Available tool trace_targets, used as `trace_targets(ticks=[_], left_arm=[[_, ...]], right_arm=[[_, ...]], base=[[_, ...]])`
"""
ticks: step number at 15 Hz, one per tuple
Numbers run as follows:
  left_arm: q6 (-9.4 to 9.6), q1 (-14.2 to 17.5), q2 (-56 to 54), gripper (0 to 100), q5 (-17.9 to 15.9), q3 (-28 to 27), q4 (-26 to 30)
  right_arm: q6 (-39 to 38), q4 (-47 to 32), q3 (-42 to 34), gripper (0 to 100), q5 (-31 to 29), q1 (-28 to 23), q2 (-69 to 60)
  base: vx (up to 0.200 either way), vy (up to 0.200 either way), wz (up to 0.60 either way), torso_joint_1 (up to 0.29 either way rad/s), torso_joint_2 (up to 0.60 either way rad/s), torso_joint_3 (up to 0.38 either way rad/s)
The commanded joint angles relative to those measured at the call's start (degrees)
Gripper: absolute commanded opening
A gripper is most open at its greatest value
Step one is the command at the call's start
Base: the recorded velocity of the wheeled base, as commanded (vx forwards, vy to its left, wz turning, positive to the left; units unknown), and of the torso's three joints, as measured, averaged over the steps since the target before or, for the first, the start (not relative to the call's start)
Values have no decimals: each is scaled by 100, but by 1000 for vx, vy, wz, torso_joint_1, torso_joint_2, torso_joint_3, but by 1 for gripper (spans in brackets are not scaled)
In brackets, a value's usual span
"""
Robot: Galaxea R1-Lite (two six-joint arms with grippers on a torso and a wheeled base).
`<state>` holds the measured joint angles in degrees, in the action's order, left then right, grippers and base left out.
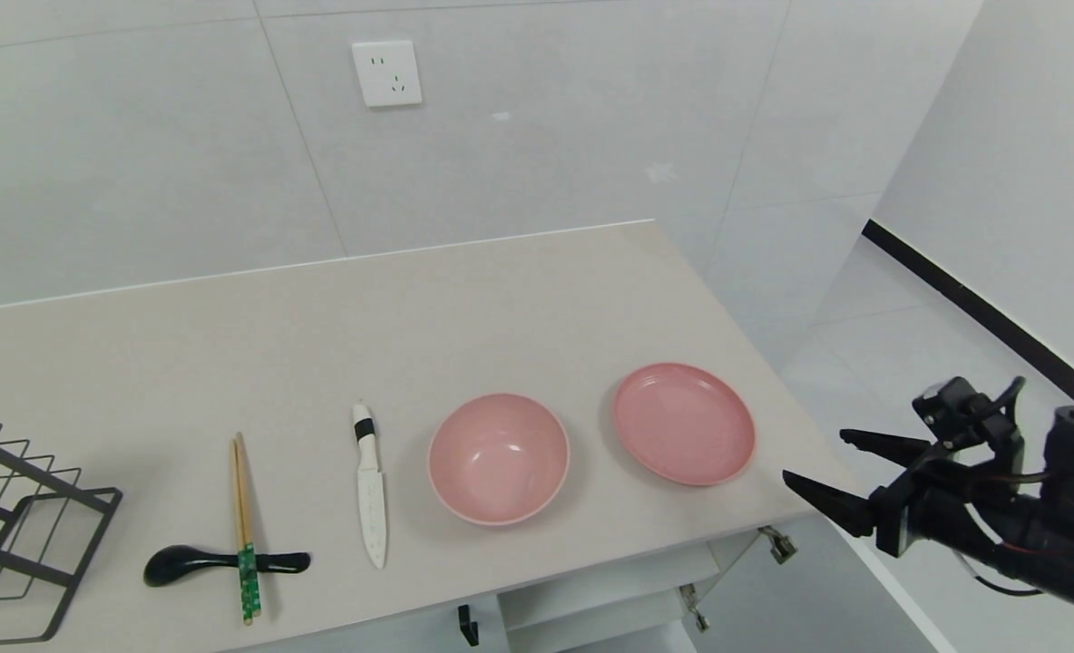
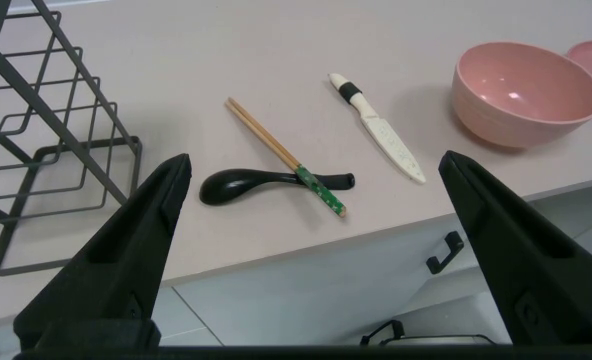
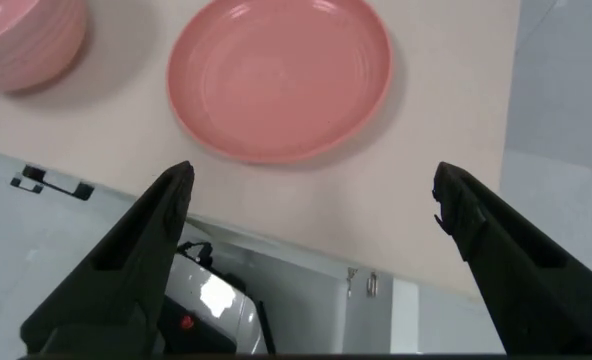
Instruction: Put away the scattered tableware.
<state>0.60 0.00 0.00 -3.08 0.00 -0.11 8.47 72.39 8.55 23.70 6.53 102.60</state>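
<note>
Tableware lies in a row along the counter's front. A pink plate (image 1: pixel 684 422) (image 3: pixel 281 77) sits at the right, a pink bowl (image 1: pixel 498 458) (image 2: pixel 528 92) (image 3: pixel 21 40) to its left. Then come a white knife (image 1: pixel 370 484) (image 2: pixel 377 126), a pair of chopsticks (image 1: pixel 244 526) (image 2: pixel 284 155) and a black spoon (image 1: pixel 219 563) (image 2: pixel 266 184) under them. My right gripper (image 1: pixel 814 462) (image 3: pixel 311 185) is open, off the counter's right front corner, near the plate. My left gripper (image 2: pixel 311 165) is open, in front of the counter, facing the spoon and chopsticks.
A black wire dish rack (image 1: pixel 11 526) (image 2: pixel 46 130) stands at the counter's left end. The counter (image 1: pixel 410 317) ends just right of the plate. Cabinet fronts with hinges (image 1: pixel 777 544) and a dark handle (image 2: pixel 444 252) lie below the front edge. A tiled wall with a socket (image 1: pixel 386 73) is behind.
</note>
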Motion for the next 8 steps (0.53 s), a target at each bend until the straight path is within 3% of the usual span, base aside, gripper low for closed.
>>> trace_targets(ticks=[1, 8], left_arm=[[2, 0, 9, 100, 1, 0, -7], [2, 0, 9, 100, 1, 0, 2]], right_arm=[[-214, -14, 640, 100, -340, 287, 586], [-425, -120, 1606, 100, -630, 410, 1456]], base=[[0, 0, 0, 0, 0, 0], [0, 0, 0, 0, 0, 0]])
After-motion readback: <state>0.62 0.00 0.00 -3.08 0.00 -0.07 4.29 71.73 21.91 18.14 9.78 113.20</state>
